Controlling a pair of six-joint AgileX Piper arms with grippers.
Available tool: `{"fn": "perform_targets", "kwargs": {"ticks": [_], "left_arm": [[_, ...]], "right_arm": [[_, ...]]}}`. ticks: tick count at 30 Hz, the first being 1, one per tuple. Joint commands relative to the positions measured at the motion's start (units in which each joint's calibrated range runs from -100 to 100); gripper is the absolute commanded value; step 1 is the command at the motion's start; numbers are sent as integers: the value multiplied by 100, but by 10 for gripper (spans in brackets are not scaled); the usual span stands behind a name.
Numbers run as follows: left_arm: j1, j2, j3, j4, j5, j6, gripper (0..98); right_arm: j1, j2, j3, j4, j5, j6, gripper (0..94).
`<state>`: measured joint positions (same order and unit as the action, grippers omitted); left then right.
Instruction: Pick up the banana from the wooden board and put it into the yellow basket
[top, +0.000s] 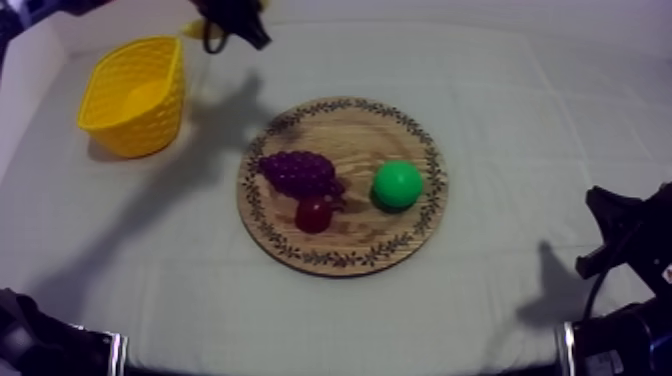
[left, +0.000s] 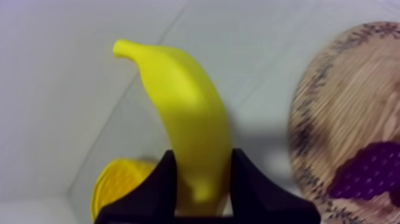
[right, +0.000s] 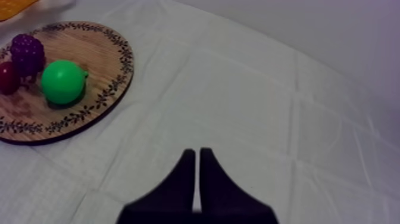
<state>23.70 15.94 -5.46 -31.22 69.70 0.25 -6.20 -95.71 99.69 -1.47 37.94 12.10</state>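
While the left end effector (top: 235, 25) grips the banana (left: 187, 119) at upper left, the carry needs centring over the basket (top: 120, 125), then release.

On my feed the banana (left: 190, 113) reads as smooth, faintly sheened plastic, the board (top: 345, 135) as grained matt wood with a printed rim, the basket (top: 150, 112) as latticed plastic, the round green fruit (top: 398, 184) glossy, the grapes (top: 298, 172) knobbly, the desk cloth (top: 530, 120) matt, creased fabric.
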Motion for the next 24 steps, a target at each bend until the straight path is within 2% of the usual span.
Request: {"fn": "perform_targets", "kwargs": {"ticks": [1,12,24], "left_arm": [[-252,-302,169,-22,-37,74,145],[-1219,-785,1378,-49,-457,392,147],[-1775,-294,2347,-65,-1279,779,148]], "right_arm": [[0,-4,-3,-2,4,-1,5],[0,-4,-3,-2,4,-1,5],[0,-4,-3,-2,4,-1,5]]}}
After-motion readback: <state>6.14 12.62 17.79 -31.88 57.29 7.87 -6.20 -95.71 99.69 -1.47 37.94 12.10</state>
